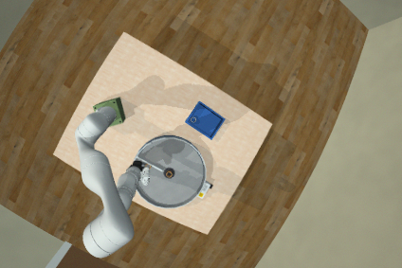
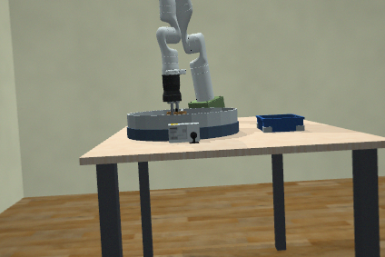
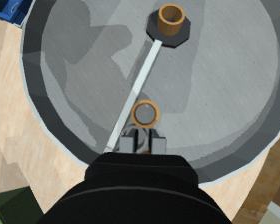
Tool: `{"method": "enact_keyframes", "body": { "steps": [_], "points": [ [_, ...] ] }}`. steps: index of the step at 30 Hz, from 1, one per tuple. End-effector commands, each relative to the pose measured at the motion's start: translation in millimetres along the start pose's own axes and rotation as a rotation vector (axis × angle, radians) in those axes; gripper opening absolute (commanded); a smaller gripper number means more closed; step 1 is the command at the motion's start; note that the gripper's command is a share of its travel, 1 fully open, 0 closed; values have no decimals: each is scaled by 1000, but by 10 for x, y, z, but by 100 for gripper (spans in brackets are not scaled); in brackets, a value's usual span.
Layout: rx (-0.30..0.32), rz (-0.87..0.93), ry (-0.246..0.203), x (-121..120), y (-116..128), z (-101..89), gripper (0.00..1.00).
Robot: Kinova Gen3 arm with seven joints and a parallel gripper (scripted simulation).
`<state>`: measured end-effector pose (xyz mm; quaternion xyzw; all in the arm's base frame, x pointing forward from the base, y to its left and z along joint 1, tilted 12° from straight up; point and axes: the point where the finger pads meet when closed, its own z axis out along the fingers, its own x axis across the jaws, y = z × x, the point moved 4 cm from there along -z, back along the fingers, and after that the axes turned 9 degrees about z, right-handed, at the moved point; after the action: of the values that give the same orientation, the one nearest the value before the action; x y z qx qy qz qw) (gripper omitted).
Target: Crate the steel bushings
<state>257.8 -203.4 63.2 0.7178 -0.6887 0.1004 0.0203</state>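
Observation:
The round grey turning table [image 1: 172, 170] stands at the table's front; it also shows in the side view [image 2: 182, 123]. A small bushing [image 3: 145, 115] with a tan rim and grey middle stands on the table near its rim, beside a white bar [image 3: 134, 96]. My gripper [image 3: 143, 136] hangs straight down over a grey steel ring next to this bushing, its fingers partly open and around the ring, not closed on it. It also shows from above [image 1: 143, 173] and in the side view [image 2: 172, 105]. A brass-coloured bushing [image 3: 171, 16] sits on the dark hub at the centre. The blue crate [image 1: 205, 119] holds one ring-shaped bushing [image 1: 193, 119].
A green block [image 1: 110, 110] marks the arm's base at the table's left. A small control box [image 2: 183, 132] is fixed to the turning table's front. The crate [image 2: 280, 122] stands to the right of the turning table.

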Motion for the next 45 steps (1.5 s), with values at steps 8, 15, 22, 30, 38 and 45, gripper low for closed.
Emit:
{"method": "enact_keyframes", "body": {
  "steps": [8, 15, 22, 30, 38, 45],
  "points": [
    [1, -1, 0, -1, -3, -2, 0],
    [1, -1, 0, -1, -3, -2, 0],
    [1, -1, 0, -1, -3, -2, 0],
    [1, 0, 1, 4, -4, -3, 0],
    [1, 0, 1, 4, -4, -3, 0],
    [1, 0, 1, 4, -4, -3, 0]
  ]
}}
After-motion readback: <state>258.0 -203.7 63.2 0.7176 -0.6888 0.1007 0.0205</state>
